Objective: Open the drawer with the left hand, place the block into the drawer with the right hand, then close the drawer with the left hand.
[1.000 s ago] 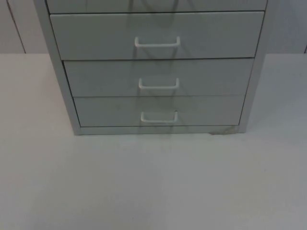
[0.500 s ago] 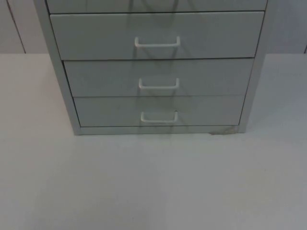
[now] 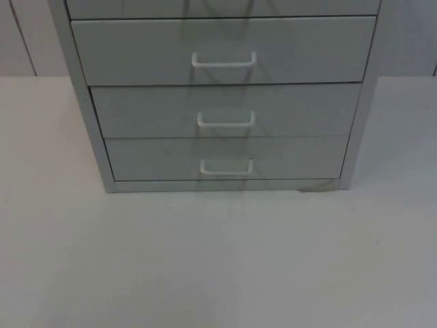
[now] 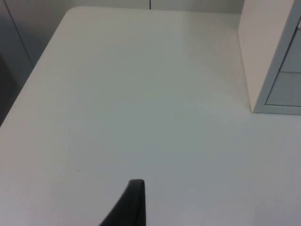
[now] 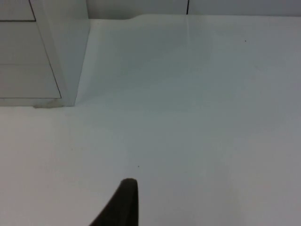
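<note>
Drawers (image 3: 222,109) shut — flush fronts | table (image 3: 218,260) open before cabinet (image 3: 95,150)

You see a white table (image 3: 218,260) ending at a grey partition wall (image 3: 20,37). A grey drawer cabinet (image 3: 222,102) stands directly on it, all visible drawers shut, near the wall.

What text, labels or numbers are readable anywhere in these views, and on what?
None: no view carries a word, number or sign.
Drawer cabinet: its drawer fronts are plain grey, and the white handles are unmarked.
Table: bare white, no markings.
Side panels of the cabinet in both wrist views: blank.
</note>
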`<state>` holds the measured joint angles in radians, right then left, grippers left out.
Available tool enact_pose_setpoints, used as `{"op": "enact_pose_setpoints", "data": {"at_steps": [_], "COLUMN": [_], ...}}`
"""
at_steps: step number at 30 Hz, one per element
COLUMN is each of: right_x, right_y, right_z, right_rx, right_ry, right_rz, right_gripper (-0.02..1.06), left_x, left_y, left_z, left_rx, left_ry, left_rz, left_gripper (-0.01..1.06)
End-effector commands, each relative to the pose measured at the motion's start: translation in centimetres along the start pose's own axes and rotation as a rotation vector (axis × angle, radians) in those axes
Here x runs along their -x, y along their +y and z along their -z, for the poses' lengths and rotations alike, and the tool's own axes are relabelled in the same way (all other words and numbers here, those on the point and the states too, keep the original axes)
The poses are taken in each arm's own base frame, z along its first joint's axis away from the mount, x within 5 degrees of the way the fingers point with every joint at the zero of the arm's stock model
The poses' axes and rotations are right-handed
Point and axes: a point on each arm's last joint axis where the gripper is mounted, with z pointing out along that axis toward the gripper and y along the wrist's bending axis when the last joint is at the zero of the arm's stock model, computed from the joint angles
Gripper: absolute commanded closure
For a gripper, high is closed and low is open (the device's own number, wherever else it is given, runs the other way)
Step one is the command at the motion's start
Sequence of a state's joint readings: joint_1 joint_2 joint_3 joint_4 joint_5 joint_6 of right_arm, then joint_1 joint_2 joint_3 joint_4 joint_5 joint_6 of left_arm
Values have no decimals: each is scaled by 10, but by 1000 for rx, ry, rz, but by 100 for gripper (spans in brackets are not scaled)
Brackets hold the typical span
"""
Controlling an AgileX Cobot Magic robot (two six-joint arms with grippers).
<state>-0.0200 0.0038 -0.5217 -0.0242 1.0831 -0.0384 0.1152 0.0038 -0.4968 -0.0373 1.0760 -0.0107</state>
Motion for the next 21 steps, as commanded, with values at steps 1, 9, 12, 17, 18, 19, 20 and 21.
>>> {"op": "enact_pose_setpoints", "data": {"at_steps": [1,9,12,17,18,19,20,21], "right_x": [-1,-1,-1,-1,-1,-1,-1,-1], "right_y": [1,1,1,1,1,1,1,1], "right_z": [-1,-1,-1,-1,-1,-1,-1,-1], "right_rx": [2,7,7,7,7,7,7,7], "right_ry": [-2,-2,-2,-2,-2,-2,-2,-2], "right_rz": [-11,-11,-11,-11,-11,-11,-11,-11], "right_gripper": [-1,-1,-1,-1,-1,-1,-1,-1], "left_x": [-1,-1,-1,-1,-1,-1,-1,-1], "left_y": [0,0,0,0,0,0,0,0], "left_z": [0,0,0,0,0,0,0,0], "left_rx": [4,4,4,4,4,4,4,4], "left_ry": [-3,-3,-3,-3,-3,-3,-3,-3], "left_rz": [-4,-4,-4,-4,-4,-4,-4,-4], "left_gripper": [0,0,0,0,0,0,0,0]}}
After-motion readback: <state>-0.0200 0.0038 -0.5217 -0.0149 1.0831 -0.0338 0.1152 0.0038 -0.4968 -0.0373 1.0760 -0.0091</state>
